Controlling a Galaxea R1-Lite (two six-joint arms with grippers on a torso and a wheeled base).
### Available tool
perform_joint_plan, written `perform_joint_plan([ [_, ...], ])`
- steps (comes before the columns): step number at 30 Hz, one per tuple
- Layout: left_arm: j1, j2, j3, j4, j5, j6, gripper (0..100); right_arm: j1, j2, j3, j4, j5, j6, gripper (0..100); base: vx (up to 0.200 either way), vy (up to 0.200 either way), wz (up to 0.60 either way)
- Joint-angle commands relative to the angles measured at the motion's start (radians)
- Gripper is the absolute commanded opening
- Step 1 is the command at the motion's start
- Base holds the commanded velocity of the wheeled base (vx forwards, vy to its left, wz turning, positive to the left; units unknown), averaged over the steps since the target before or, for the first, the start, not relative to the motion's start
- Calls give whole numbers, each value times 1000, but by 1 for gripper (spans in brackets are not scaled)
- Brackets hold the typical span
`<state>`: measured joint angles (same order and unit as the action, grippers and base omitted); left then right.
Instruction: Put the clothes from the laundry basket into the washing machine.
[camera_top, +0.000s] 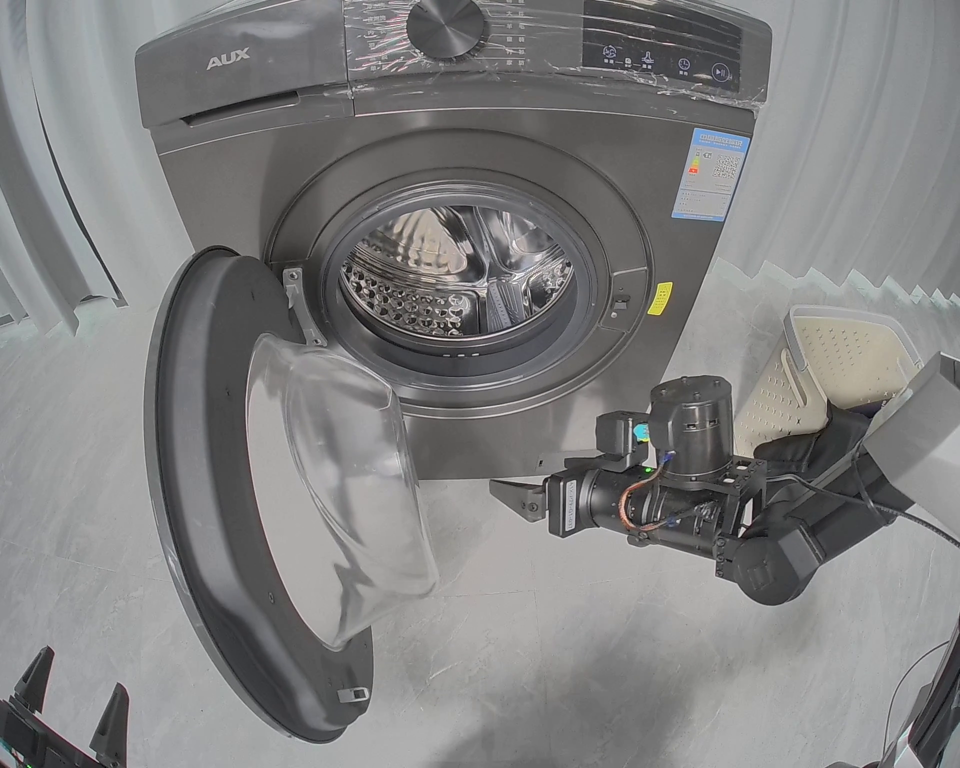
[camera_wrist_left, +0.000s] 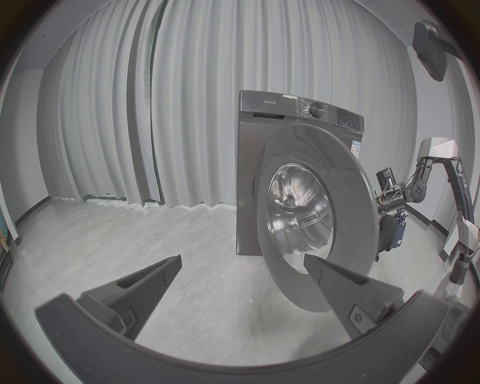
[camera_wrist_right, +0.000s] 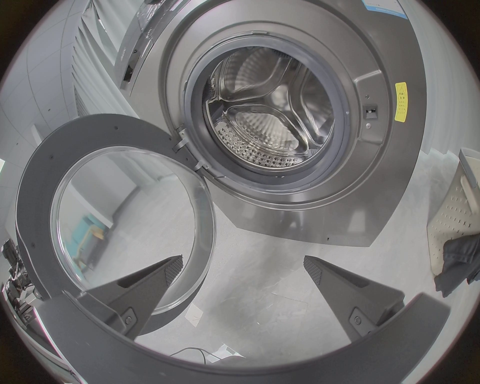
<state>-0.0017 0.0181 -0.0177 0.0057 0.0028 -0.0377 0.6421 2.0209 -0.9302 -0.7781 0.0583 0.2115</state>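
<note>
The grey washing machine (camera_top: 250, 170) stands with its round door (camera_top: 200, 480) swung wide to the left. Its steel drum (camera_top: 455, 270) looks bare of clothes. A cream perforated laundry basket (camera_top: 850, 360) sits on the floor to the machine's right, and dark clothes (camera_wrist_right: 457, 260) hang over its side. My right gripper (camera_top: 518, 498) hovers low before the machine's front, below the drum opening and left of the basket. In its wrist view the right gripper (camera_wrist_right: 242, 265) is open and holds nothing. My left gripper (camera_top: 70, 700) is open and empty at the lower left, near the door's outer edge.
The open door (camera_wrist_left: 320, 220) juts out over the pale tiled floor (camera_top: 600, 640) left of the drum opening. White curtains (camera_top: 60, 200) hang behind the machine on both sides. Bare floor lies in front of the machine.
</note>
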Motion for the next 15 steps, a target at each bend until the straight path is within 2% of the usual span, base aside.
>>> perform_joint_plan([
  [1,0,-15,15,0,0,-1,100,37,42,-58,26,2,-1,100,0,0,0],
  [4,0,-15,15,0,0,-1,100,67,65,-101,62,5,-1,100,0,0,0],
  [15,0,-15,15,0,0,-2,100,152,154,-183,48,2,2,100,0,0,0],
])
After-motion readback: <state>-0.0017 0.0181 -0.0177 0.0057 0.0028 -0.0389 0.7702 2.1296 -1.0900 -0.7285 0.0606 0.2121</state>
